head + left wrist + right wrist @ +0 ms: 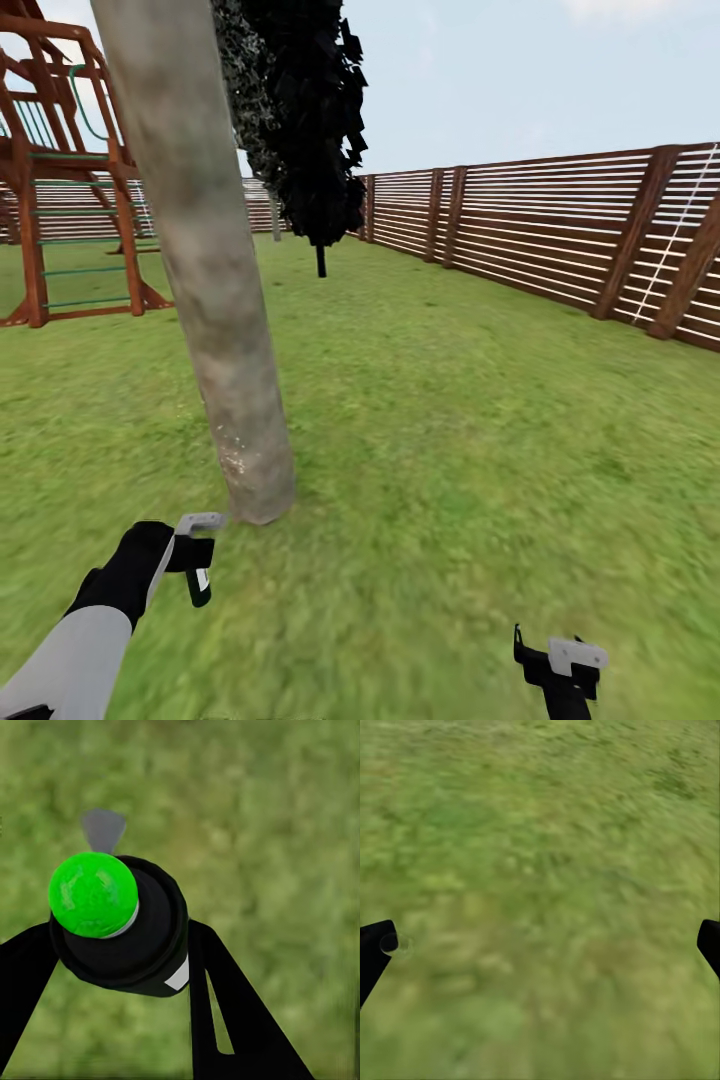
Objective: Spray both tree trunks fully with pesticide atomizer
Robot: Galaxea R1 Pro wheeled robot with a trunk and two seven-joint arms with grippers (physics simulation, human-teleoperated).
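Observation:
The nearer tree trunk [215, 300], thick, pale grey-beige and leaning slightly, rises from the grass just ahead at the left. My left gripper [195, 555] hangs low beside its base and is shut on the pesticide atomizer [124, 937], a small black bottle with a bright green cap [93, 894], seen between the two black fingers [225, 1005] in the left wrist view. The second tree [305, 120], with dark jagged foliage and a thin dark stem, stands farther back on the lawn. My right gripper [560, 662] is at the lower right, open over bare grass [540, 870].
A brown wooden play frame [60, 200] with green rungs stands at the far left. A brown slatted fence [560, 230] runs along the right side and the back. Open lawn [450, 420] lies between the trunk and the fence.

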